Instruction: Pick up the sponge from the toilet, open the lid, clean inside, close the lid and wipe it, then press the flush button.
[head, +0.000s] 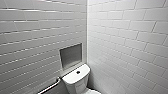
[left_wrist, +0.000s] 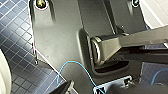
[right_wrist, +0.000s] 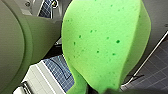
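While the sponge (right_wrist: 105, 42) looms close, toilet (head: 75, 82) mostly cut off

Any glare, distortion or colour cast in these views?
Head view: wide-angle lens skews the tile lines; glare streaks along the left wall above the toilet. Right wrist view: the sponge tints the pale curved surface beside it green. Left wrist view: small glints on the plate's fittings.

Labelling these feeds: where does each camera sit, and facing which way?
Head: high up, facing forward and down at the toilet in the tiled corner.
Left wrist: on the left arm, facing the robot's dark plate and jointed bar.
Right wrist: on the right arm, facing the sponge.
Shared: both wrist views show dark tiled floor.
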